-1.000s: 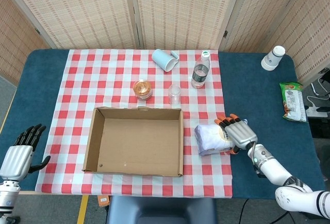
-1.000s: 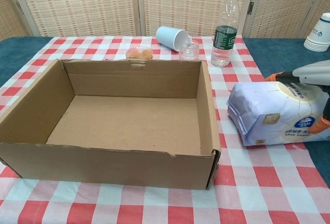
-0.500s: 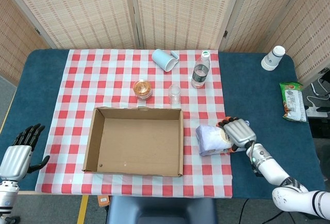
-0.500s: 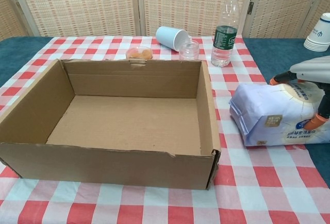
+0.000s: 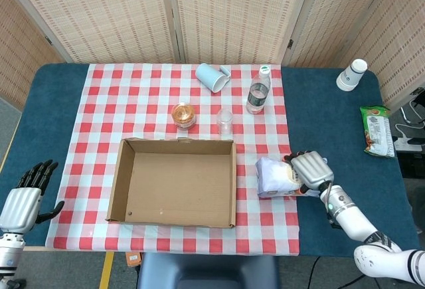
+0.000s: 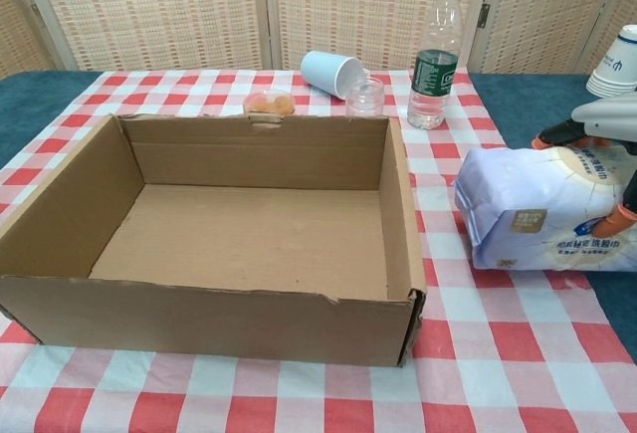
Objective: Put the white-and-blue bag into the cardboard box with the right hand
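Observation:
The white-and-blue bag (image 5: 274,177) (image 6: 540,207) is just right of the open cardboard box (image 5: 174,183) (image 6: 149,299), its near end lifted slightly off the checked cloth. My right hand (image 5: 310,170) (image 6: 605,130) grips its right end, fingers over the top and thumb below. My left hand (image 5: 25,198) hangs open over the table's front left corner, holding nothing. The box is empty.
Behind the box stand a small orange-filled jar (image 5: 183,114), a clear glass (image 5: 225,121), a water bottle (image 5: 258,90) and a tipped light-blue cup (image 5: 211,77). Stacked paper cups (image 5: 351,74) and a green snack packet (image 5: 376,130) lie at the far right.
My right hand has closed on the bag and raised it a little, shifting it slightly right and away from the box. The left hand has barely moved.

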You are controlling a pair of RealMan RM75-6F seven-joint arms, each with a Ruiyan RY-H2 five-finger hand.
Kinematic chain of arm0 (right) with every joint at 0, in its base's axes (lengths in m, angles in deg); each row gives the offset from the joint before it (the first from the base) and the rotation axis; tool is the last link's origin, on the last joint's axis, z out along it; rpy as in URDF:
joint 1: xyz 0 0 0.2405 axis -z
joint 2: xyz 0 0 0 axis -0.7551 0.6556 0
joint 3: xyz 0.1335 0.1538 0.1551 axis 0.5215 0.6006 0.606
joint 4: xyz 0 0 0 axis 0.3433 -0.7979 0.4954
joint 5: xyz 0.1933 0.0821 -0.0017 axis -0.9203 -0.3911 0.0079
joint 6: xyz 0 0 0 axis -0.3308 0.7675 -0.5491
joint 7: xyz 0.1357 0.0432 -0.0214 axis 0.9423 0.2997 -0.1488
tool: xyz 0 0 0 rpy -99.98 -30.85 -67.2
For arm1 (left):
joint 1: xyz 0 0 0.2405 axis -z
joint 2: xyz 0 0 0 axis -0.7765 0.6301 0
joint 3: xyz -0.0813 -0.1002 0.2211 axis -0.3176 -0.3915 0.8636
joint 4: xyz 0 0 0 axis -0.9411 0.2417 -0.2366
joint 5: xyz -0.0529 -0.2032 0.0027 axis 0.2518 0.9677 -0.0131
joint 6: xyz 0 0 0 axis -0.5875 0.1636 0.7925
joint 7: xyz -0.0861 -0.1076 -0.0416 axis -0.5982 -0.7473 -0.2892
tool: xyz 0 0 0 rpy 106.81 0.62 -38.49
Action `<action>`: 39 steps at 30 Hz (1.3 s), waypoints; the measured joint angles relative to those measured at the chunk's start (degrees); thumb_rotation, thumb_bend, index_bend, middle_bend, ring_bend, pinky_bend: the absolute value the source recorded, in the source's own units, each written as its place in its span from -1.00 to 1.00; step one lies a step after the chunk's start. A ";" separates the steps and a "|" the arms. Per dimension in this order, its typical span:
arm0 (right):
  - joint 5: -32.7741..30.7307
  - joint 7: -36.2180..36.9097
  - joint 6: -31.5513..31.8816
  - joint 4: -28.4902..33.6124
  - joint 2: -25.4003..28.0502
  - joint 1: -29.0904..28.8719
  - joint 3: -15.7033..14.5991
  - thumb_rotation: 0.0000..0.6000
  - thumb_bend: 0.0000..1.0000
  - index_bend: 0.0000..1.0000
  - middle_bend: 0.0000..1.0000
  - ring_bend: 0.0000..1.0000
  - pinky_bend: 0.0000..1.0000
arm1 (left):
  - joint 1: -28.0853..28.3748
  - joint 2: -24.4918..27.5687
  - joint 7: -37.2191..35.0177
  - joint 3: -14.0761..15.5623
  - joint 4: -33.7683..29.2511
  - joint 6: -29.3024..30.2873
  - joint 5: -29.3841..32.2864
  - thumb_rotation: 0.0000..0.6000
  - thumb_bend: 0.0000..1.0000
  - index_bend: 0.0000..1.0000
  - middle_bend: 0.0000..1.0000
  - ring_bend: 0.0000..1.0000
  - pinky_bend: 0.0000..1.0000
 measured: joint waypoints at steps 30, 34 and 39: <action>-27.65 -18.36 9.26 36.12 15.39 -22.33 15.58 1.00 -1.00 0.21 -0.19 -0.27 0.02 | -0.17 1.59 -2.22 -0.30 -0.95 -0.22 0.64 1.00 -0.44 -1.00 -1.00 -1.00 -0.74; -30.38 -19.83 10.28 33.70 9.69 -25.64 15.99 1.00 -1.00 0.20 -0.19 -0.27 0.02 | -0.33 2.10 -3.45 -0.49 -1.08 0.05 0.77 1.00 -0.44 -1.00 -1.00 -1.00 -0.74; -34.50 -22.36 13.55 27.56 -3.00 -31.44 15.91 1.00 -1.00 0.19 -0.19 -0.27 0.02 | -0.41 2.50 -4.38 -0.59 -0.78 -0.11 1.04 1.00 -0.44 -1.00 -1.00 -1.00 -0.74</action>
